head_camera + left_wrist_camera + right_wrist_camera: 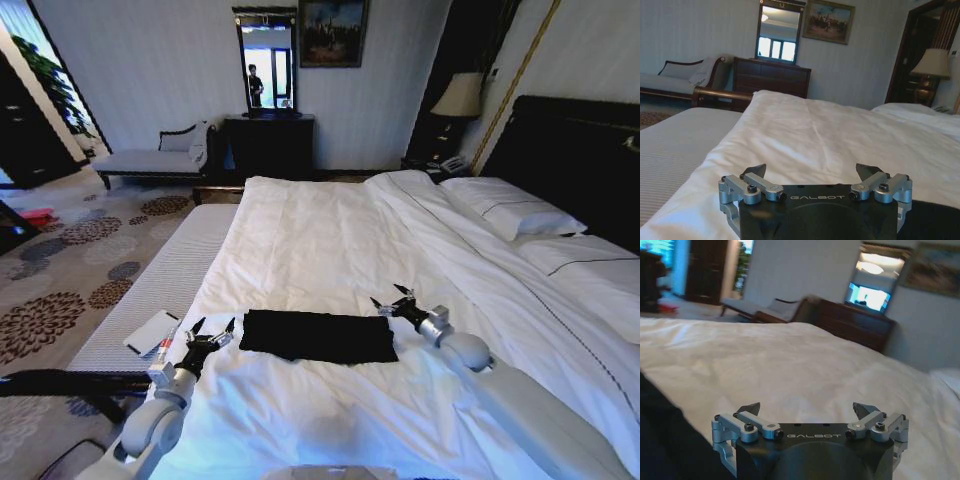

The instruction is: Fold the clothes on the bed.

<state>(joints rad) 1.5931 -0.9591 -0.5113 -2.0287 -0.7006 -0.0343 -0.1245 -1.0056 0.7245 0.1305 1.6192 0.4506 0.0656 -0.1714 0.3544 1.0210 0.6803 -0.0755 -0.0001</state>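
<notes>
The clothes [318,336], a black fabric piece lying as a flat rectangle, rest on the white duvet of the bed [330,250] near its foot. My left gripper [211,329] hovers just off the garment's left end, open and holding nothing. Off the garment's right end my right gripper [393,297] is likewise open and bare. In the left wrist view the left gripper [812,170] spreads wide over the duvet, a dark corner of the clothes [932,220] beside it. In the right wrist view the right gripper [807,409] gapes above white bedding, with the clothes [665,440] at the edge.
A white-and-dark flat card [153,333] lies on the striped mattress edge to the left. Pillows [510,208] and a dark headboard [580,160] stand at the right. A grey chaise [150,158], a dark dresser [268,145] with mirror and a lamp [460,97] line the far wall.
</notes>
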